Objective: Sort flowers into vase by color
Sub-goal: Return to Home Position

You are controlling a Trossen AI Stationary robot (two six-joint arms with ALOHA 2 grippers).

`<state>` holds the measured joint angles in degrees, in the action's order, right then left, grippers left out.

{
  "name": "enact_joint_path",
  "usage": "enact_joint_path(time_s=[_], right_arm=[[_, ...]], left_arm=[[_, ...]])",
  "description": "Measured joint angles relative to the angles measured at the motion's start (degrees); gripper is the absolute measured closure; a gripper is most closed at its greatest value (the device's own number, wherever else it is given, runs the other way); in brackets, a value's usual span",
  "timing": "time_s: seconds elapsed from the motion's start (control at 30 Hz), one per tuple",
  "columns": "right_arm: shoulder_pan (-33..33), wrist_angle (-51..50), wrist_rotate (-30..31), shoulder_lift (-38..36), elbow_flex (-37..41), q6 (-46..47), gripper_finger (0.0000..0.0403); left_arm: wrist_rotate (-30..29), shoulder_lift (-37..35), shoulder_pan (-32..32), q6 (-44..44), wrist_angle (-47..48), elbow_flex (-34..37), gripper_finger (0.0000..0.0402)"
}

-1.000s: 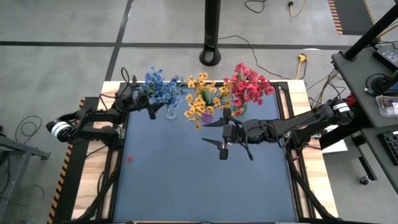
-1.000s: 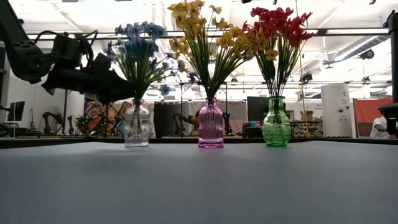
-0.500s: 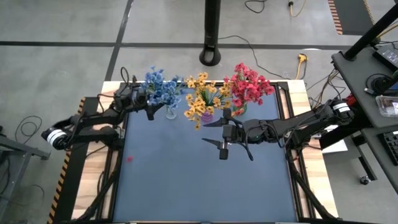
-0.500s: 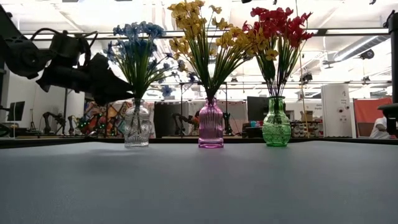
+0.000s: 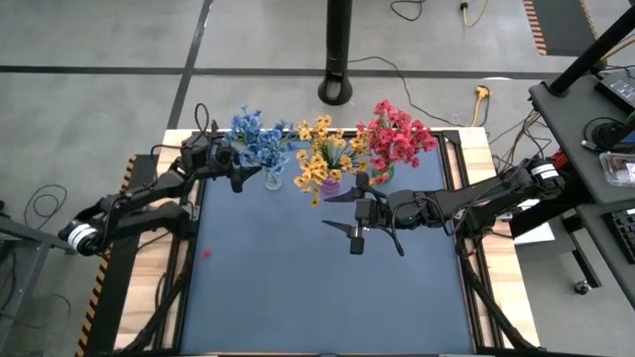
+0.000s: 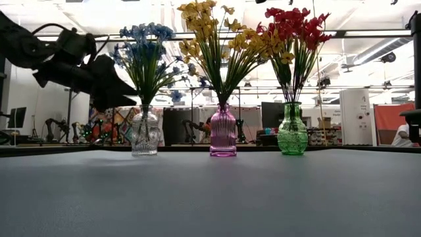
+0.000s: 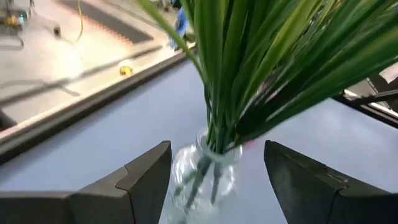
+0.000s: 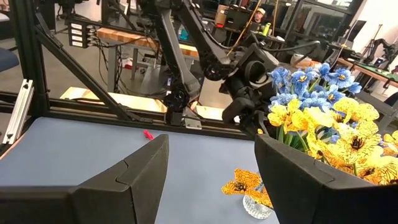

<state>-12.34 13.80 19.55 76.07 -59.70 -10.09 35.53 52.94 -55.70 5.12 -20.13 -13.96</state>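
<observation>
Evidently the sorting itself is finished: the yellow flowers point(image 5: 325, 149) stand in the violet vase point(image 6: 223, 131) at the far edge of the table point(image 5: 298, 297). The blue flowers point(image 5: 256, 139) fill the transparent vase point(image 6: 145, 131) just beside the violet vase on the left arm's side. The red flowers point(image 5: 397, 134) fill the green vase point(image 6: 293, 130) just beside it on the right arm's side. The left gripper point(image 5: 238, 171) hangs beyond the transparent vase from the violet vase, raised off the table and close to the blue stems, with its fingers apart and empty. Whether it brushes a leaf cannot be told. The right gripper point(image 5: 327, 212) hovers over bare table near the violet vase, on its front side, with its fingers spread wide and holding nothing. A small red scrap point(image 5: 206, 253) lies well apart from the violet vase, toward the left arm's front corner. The step in hand looks to be the retreat to rest. For that, the left arm would need to pull straight back, away from the violet vase's row, without dragging the blue stems or tipping the light glass. The right arm would need to back off clear of the drooping yellow blossoms.
</observation>
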Motion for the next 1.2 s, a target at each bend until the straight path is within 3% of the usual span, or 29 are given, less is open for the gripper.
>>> enact_joint_path(time_s=[0.23, 0.77, 0.97, 1.2], right_arm=[[0.0, 0.0, 0.0, 0.0, 0.0, 0.0, 0.0172], [0.0, 0.0, 0.0, 0.0, 0.0, 0.0, 0.0172], [0.0, 0.0, 0.0, 0.0, 0.1, -0.2, 0.0172], [0.0, -0.1, 0.0, 0.0, 0.1, -0.4, 0.0172]], left_arm=[[0.0, -2.8, 0.0, -0.1, 10.5, -1.3, 0.0161], [0.5, -13.8, 1.0, 2.7, 18.5, -1.3, 0.0161], [0.2, -20.1, 8.4, 3.4, 20.6, -1.0, 0.0161], [-12.1, -25.5, 22.0, 3.6, 21.6, -1.0, 0.0161]])
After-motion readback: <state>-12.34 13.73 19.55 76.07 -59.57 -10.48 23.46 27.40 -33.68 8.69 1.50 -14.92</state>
